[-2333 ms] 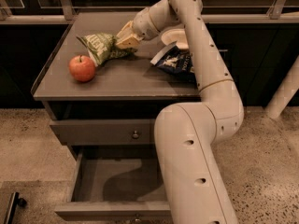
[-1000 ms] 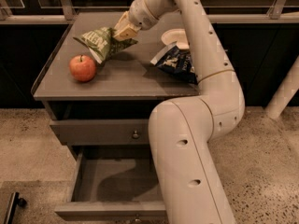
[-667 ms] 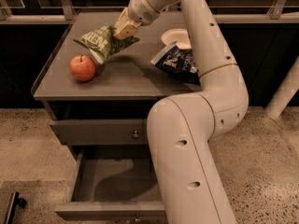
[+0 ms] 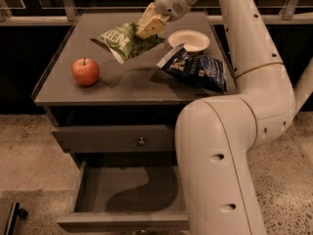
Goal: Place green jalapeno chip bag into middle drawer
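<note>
The green jalapeno chip bag [image 4: 122, 41] is olive-green and white with white lettering. It hangs tilted in the air above the cabinet top, clear of the surface, with its shadow below it. My gripper [image 4: 148, 27] is shut on the bag's right end, above the back middle of the top. The middle drawer [image 4: 132, 190] stands pulled open at the bottom, with a bare grey floor partly shadowed by my arm. My arm hides its right side.
A red apple [image 4: 85, 71] sits at the left of the cabinet top [image 4: 58, 89]. A dark blue chip bag [image 4: 195, 70] lies at the right, a white paper bowl [image 4: 190, 40] behind it. A closed drawer with a brass knob [image 4: 141, 141] is above the open one.
My gripper has lifted the green bag off the cabinet top and carried it up and slightly right. The apple, blue bag and bowl have not moved.
</note>
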### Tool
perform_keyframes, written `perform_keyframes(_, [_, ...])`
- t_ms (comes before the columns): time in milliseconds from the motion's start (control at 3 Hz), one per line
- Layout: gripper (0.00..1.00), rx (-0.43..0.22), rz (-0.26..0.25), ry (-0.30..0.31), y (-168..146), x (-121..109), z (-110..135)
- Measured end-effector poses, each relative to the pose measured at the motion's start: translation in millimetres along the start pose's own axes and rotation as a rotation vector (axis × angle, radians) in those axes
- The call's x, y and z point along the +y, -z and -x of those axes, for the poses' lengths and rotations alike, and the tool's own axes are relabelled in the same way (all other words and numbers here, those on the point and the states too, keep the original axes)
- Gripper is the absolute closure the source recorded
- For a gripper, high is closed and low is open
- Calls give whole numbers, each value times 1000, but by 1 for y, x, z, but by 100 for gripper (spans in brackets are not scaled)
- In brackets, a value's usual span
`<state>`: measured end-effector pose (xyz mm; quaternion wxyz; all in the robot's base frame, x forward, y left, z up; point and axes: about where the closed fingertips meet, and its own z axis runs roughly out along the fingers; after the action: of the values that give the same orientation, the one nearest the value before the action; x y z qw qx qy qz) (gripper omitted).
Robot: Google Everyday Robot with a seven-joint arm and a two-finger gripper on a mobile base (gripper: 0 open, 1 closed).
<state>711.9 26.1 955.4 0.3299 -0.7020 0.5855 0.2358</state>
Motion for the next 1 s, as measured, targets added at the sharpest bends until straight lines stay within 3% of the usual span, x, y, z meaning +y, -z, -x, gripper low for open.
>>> perform_keyframes(333, [100,-5,-5,-43,39,22,-7])
perform_keyframes(667, [100,-54,-38,-36,72,45,-3])
perform_keyframes(1000, [100,-116,-193,38,135,75,24])
